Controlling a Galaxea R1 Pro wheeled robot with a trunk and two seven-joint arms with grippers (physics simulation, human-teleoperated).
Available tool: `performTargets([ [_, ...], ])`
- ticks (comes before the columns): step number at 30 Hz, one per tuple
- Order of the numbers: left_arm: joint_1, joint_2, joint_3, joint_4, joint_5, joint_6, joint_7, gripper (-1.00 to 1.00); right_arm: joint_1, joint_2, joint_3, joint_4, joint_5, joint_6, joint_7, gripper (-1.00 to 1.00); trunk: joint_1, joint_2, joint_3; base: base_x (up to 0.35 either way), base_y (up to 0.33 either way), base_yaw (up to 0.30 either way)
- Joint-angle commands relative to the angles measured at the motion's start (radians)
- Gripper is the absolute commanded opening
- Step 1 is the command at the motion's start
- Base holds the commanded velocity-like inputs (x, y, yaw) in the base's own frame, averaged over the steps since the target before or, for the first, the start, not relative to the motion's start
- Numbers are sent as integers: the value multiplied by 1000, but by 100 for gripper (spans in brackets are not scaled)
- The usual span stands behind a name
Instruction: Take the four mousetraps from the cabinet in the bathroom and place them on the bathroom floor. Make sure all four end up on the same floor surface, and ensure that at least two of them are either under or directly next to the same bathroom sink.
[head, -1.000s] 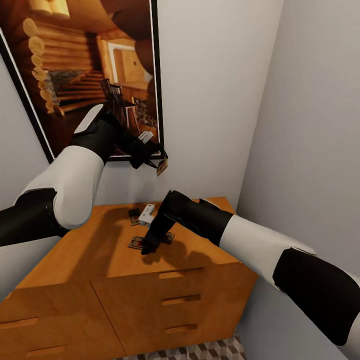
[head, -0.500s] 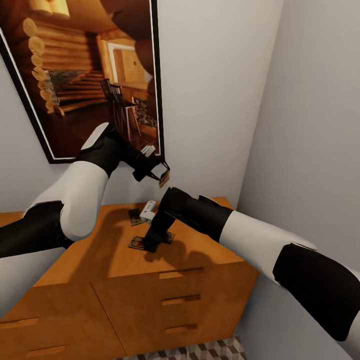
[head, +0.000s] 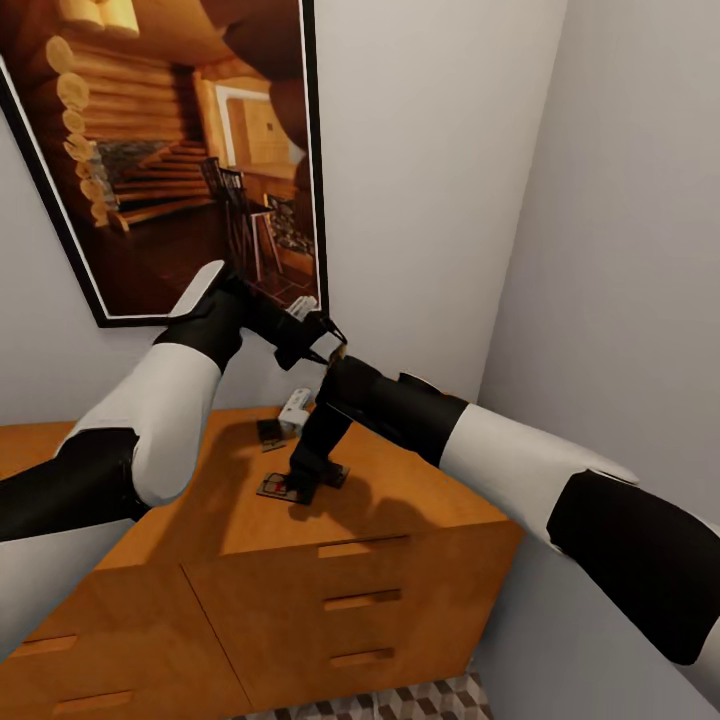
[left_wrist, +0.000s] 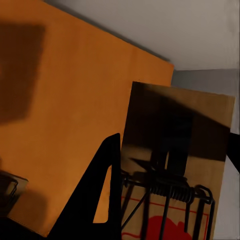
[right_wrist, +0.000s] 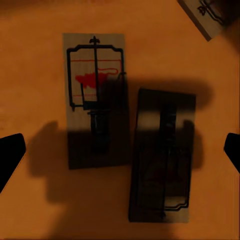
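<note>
- Right now your right gripper (head: 303, 487) hangs at frame centre over the orange wooden cabinet top (head: 420, 490), jaws spread wide and empty; in the right wrist view its two black fingertips (right_wrist: 11, 150) sit at the far edges.
- Between those tips lie two small flat wooden mousetraps with wire springs: a lit one with a red mark (right_wrist: 95, 100) and a shadowed one (right_wrist: 162, 155), side by side and just touching or nearly so.
- Both traps run their long axis across the line joining the tips, so closing would squeeze the pair by their long sides, I judge; you would likely shift over one trap first.
- A third trap (head: 268, 432) lies further back on the cabinet top, left of centre.
- Your left gripper (head: 322, 350) is raised above it all, clamped on a fourth trap (left_wrist: 172, 175), seen close in the left wrist view.
</note>
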Motion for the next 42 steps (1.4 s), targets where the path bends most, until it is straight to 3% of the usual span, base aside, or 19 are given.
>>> performTargets([
  [1, -1, 0, 1, -6, 10, 9, 4, -100, -4, 0, 2, -1, -2, 4, 6, 100, 0, -1, -1, 0, 0, 0],
  [7, -1, 1, -32, -40, 15, 8, -31, -100, -7, 0, 1, 0, -2, -2, 40, 100, 0, -1, -1, 0, 0, 0],
  [8, -1, 1, -346, -380, 15, 8, -418, -100, -7, 0, 1, -1, -2, -3, 149, 100, 0, -1, -1, 0, 0, 0],
  [15, 0, 2, -354, -418, 16, 7, -419, -100, -8, 0, 1, -4, 0, -4, 150, 100, 0, -1, -1, 1, 0, 0],
  [26, 3, 3, -355, -422, 17, 1, -423, -100, -8, 0, 2, -5, -1, -5, 150, 100, 0, -1, -1, 178, 0, 0],
  [42, 6, 6, -354, -433, 17, 5, -422, -100, -8, 0, 5, -6, -3, -2, 143, 100, 0, -1, -1, 17, 0, 0],
])
